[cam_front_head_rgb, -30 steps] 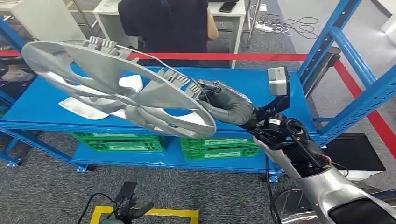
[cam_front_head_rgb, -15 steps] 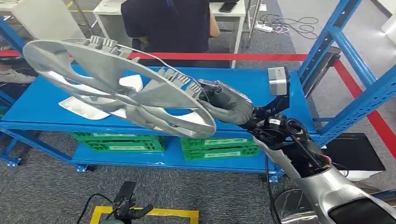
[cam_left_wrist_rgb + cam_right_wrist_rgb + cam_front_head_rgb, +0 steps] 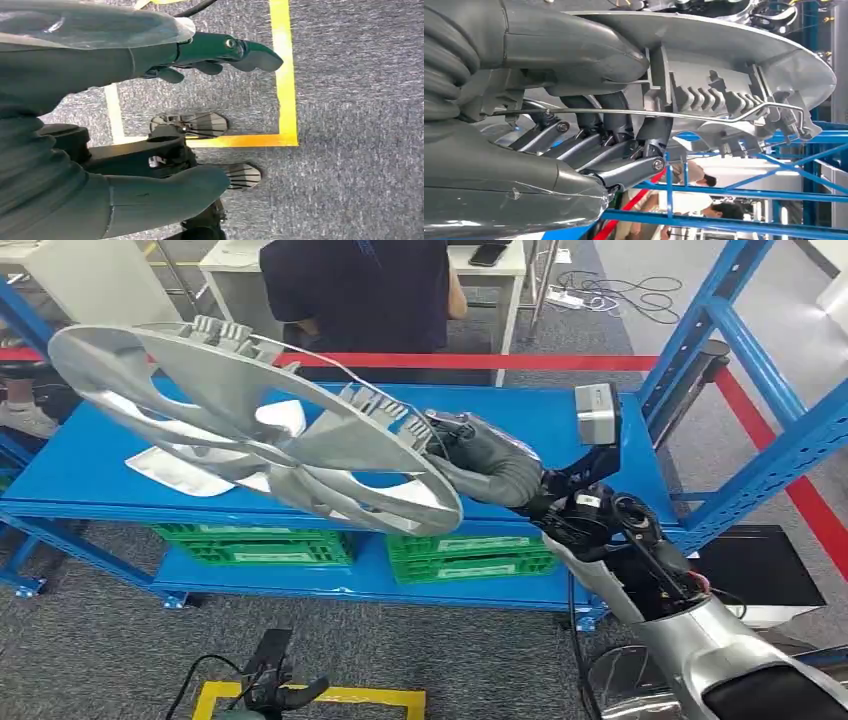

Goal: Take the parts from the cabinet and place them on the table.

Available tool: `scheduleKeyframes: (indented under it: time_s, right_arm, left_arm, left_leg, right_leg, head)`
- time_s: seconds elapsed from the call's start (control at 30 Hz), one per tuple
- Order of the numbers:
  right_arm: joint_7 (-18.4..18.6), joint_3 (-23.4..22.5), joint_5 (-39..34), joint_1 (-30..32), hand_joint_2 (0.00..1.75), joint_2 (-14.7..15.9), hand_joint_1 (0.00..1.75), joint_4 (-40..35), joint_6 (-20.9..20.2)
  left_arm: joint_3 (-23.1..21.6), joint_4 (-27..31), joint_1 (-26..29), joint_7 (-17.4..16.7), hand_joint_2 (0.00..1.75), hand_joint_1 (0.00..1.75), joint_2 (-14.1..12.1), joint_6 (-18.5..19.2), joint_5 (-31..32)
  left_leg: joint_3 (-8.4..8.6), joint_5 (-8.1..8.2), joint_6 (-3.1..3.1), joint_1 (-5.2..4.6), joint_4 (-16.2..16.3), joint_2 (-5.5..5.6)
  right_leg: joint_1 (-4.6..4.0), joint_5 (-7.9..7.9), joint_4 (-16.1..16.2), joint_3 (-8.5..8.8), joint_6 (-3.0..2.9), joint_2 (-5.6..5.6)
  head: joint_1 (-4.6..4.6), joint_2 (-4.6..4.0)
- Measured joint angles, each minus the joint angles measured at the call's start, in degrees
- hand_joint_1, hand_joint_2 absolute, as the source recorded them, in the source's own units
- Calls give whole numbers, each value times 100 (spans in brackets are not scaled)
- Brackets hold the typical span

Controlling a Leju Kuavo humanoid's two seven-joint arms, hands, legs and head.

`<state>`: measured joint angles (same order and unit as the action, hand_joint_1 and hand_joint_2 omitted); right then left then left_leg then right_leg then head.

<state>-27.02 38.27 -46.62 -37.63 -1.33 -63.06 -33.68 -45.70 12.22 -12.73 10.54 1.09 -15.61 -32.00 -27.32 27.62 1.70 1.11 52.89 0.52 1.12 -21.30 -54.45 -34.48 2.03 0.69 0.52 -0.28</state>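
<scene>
Your right hand grips the rim of the large silver fan shroud, thumb on one face and dark fingers curled under the other, holding it tilted in the air above the blue cabinet shelf. A white part lies flat on that shelf. Your left hand hangs over grey carpet, fingers apart and holding nothing.

Silvery, seemingly matt plastic fan part
</scene>
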Motion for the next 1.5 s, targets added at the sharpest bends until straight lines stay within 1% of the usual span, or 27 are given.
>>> scheduleKeyframes:
  time_s: [0.4,0.63,0.8,1.0,1.13,1.27,1.37,1.4,1.5]
  right_arm:
    - [-13,0,-20,-1,175,-28,175,68,-39]
    - [-6,0,-20,-2,175,-44,175,116,-26]
    - [4,0,-31,-4,175,-59,175,144,39]
    - [37,-2,-35,-9,175,-74,175,190,194]
    - [37,0,33,-9,175,-74,175,205,369]
    - [37,4,77,-31,175,-81,175,256,431]
    - [44,22,85,-65,175,-87,175,304,455]
    - [44,24,85,-65,175,-90,175,308,459]
    - [52,28,77,-65,175,-100,175,332,472]
  left_arm:
    - [-2,0,-5,-114,175,0,0,228,-24]
    - [-4,0,-7,-142,175,0,0,236,-37]
    - [-4,0,-7,-142,175,0,0,243,-39]
    - [-11,0,-6,-155,175,0,-2,269,-39]
    - [-13,0,-5,-158,175,0,0,271,-44]
    - [-35,0,-5,-158,175,0,-7,271,-44]
    - [-111,0,-3,-158,175,0,-15,269,-48]
    - [-111,0,-2,-158,175,0,-15,269,-48]
    - [-122,0,-1,-158,175,0,-22,269,-61]
  left_leg:
    - [0,0,0,0,0,0]
    - [0,0,0,0,0,0]
    - [0,0,0,0,0,0]
    - [0,0,0,0,0,0]
    - [-1,0,0,0,0,0]
    - [-6,1,-1,-7,12,0]
    - [-16,3,-5,-12,31,1]
    - [-22,5,-8,-13,42,2]
    - [-43,12,-22,-20,74,3]
  right_leg:
    - [0,0,0,0,0,0]
    - [0,0,0,0,0,0]
    - [0,0,0,0,0,0]
    - [0,0,0,0,0,-1]
    - [0,0,0,0,0,-1]
    - [10,1,5,0,2,-8]
    - [23,6,5,0,8,-13]
    - [39,9,4,0,14,-13]
    - [47,21,6,-1,37,-14]
  head:
    - [0,0]
    - [0,0]
    - [0,0]
    - [-2,0]
    - [0,0]
    - [0,0]
    - [0,0]
    - [0,0]
    - [2,0]
